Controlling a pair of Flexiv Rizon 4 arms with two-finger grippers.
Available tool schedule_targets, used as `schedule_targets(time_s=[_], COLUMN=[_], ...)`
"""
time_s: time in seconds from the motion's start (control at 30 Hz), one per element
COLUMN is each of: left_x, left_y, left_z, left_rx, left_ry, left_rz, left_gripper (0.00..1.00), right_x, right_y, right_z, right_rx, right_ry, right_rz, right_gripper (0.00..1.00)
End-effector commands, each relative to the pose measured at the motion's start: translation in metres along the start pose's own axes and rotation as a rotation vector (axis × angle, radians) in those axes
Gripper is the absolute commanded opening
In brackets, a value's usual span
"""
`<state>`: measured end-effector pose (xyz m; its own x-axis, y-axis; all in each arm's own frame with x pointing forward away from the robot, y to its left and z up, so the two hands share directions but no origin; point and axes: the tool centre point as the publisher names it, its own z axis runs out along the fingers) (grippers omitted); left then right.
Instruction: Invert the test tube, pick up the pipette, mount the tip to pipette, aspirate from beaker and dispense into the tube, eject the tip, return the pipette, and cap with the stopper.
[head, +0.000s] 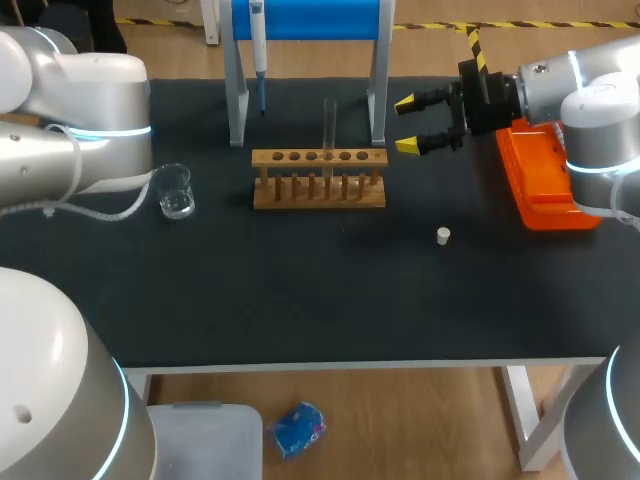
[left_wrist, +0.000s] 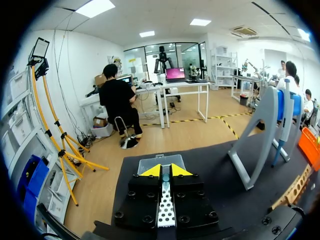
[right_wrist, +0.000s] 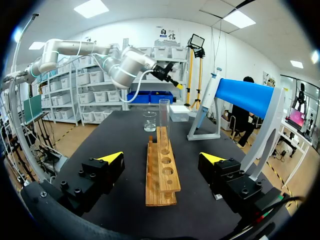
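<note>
right gripper (head: 406, 125) to rack (head: 318, 185): open gap | stand (head: 320, 18) just behind rack

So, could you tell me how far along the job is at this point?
Only inverting the tube looks done: the white-and-blue pipette hangs on its stand, and the small white stopper lies on the table. In hand: the open right tool faces the clear glass test tube, upright in the wooden rack. Every other step remains.

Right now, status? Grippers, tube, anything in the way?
Left gripper shut, empty. Right gripper open, beside rack. Tube upright in rack, nothing gripping it. Nothing between right gripper and tube.
</note>
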<state>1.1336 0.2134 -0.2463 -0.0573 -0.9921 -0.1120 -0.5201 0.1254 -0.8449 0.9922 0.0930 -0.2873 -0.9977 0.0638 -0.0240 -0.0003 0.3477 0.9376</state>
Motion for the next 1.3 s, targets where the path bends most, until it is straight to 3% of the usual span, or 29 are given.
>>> schedule_targets(time_s=[0.03,0.3,0.4,0.5,0.77,0.93,0.97,1.3], left_x=[-0.002,-0.002,0.014,0.025,0.055,0.09,0.09,0.09], left_y=[0.001,0.001,-0.015,-0.028,-0.04,-0.04,-0.04,-0.04], left_z=[-0.004,-0.004,-0.024,-0.049,-0.101,-0.126,-0.126,-0.126], left_rx=[0.001,0.001,0.103,0.159,0.243,0.288,0.288,0.288], left_ry=[0.009,0.009,0.16,0.259,0.466,0.63,0.63,0.63], left_rz=[0.001,0.001,0.089,0.161,0.301,0.398,0.398,0.398], left_gripper=[0.0,0.0,0.0,0.0,0.0,0.0,0.0,0.0], right_x=[0.001,0.001,0.001,0.001,0.053,0.092,0.102,0.102], right_y=[0.0,0.0,0.0,0.0,0.026,0.037,0.038,0.038], right_z=[0.0,0.0,0.0,0.0,-0.01,-0.016,-0.014,-0.014], right_rx=[0.001,0.001,0.001,0.001,-0.084,-0.187,-0.179,-0.179], right_ry=[-0.001,-0.001,-0.001,-0.001,0.053,0.132,0.149,0.149], right_rz=[-0.001,-0.001,-0.001,-0.001,-0.066,-0.026,-0.043,-0.043], right_gripper=[1.0,1.0,1.0,1.0,1.0,1.0,1.0,1.0])
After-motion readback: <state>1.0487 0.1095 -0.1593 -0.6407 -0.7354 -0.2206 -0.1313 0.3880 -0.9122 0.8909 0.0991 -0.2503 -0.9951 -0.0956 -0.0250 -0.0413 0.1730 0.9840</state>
